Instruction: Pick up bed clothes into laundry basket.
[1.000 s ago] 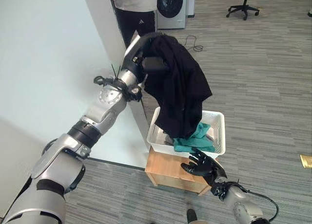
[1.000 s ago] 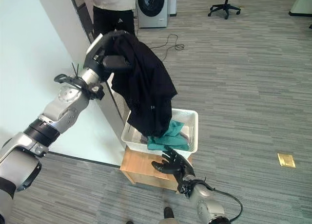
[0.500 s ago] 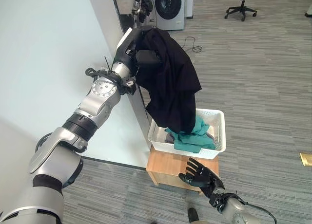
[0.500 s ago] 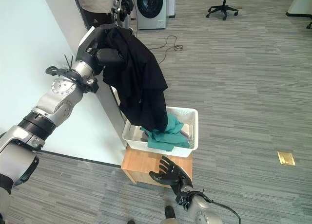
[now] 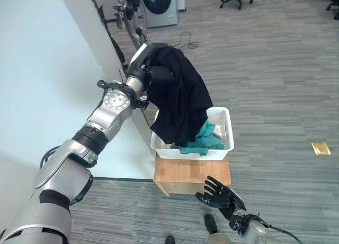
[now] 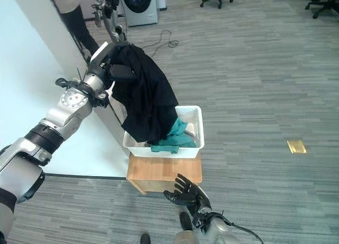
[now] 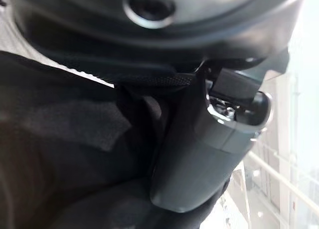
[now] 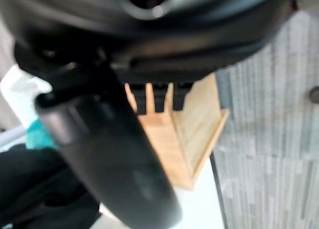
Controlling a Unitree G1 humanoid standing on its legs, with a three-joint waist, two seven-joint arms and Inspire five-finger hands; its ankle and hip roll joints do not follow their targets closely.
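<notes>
While left hand [image 5: 153,69] grips, black garment [image 5: 183,103] hangs vertically, hem in laundry basket [image 5: 226,128]

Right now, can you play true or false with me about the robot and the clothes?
1. The left hand holds up a black garment. True.
2. The laundry basket sits on the floor. False: it sits on a small wooden stand.
3. A teal cloth lies in the basket. True.
4. The right hand grips the basket. False: it is open, low in front of the stand.
5. The black garment's lower end hangs into the basket. True.
</notes>
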